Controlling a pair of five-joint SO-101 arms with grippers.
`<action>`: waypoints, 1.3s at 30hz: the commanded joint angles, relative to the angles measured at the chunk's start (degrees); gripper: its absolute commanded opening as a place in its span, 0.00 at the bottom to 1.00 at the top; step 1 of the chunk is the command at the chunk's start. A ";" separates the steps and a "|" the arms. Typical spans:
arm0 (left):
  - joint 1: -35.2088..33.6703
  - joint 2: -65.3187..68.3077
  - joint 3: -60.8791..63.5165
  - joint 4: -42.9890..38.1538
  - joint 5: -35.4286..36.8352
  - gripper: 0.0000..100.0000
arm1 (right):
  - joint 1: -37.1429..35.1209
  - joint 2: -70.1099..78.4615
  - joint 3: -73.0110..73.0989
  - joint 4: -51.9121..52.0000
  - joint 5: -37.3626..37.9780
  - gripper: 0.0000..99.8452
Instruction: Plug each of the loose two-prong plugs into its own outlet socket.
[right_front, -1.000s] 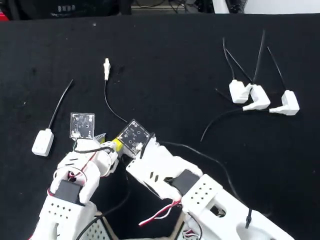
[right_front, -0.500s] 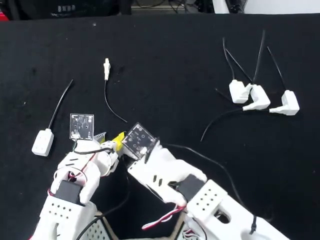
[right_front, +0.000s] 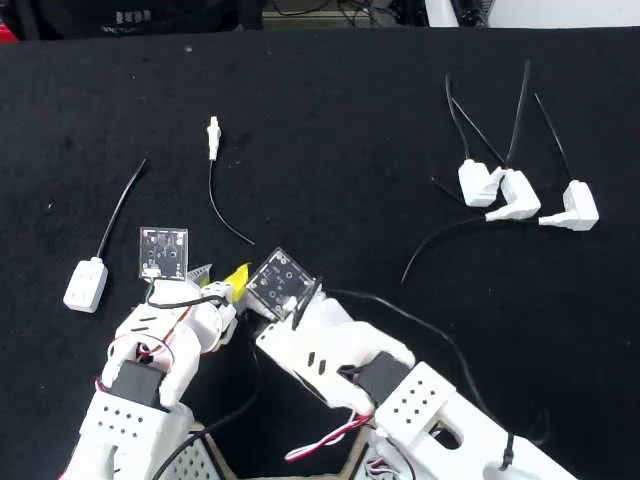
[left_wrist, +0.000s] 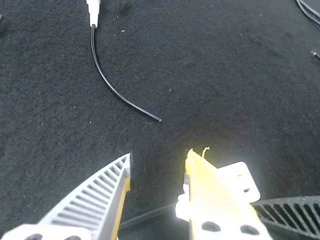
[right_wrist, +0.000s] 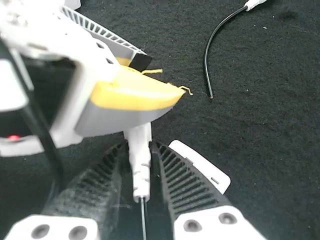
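Shifted over the last second: the right arm and the circuit board on its wrist, both slightly rightward, away from the left arm, which has kept its place.

Right end effector (right_wrist: 137, 147): black fingers closed narrowly on a white two-prong plug (right_wrist: 139, 167), with the cable trailing back between them.

Left end effector (left_wrist: 160, 156): moderately spread, nothing between the fingers. Its yellow finger (right_wrist: 135, 95) sits just ahead of the held plug.

Right wrist's circuit board: tilted, just beside the right arm's fingers and near the yellow fingertip.

Left wrist's circuit board: mounted on the left arm.

Loose items: a boxy outlet socket lies to that board's left. A slim plug (right_front: 213, 138) with a curved wire lies farther out. Three plugs (right_front: 518, 195) are grouped well apart at the far right.
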 joint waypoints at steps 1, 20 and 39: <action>1.19 0.53 0.04 -0.44 -0.62 0.18 | 1.41 -3.56 0.22 -5.27 -2.55 0.01; 2.24 0.62 0.22 -0.26 -2.46 0.19 | 1.14 -3.74 0.31 -5.27 -2.64 0.01; 2.07 10.29 -3.74 -0.88 -4.22 0.19 | 1.14 -3.74 0.22 -5.10 -2.64 0.01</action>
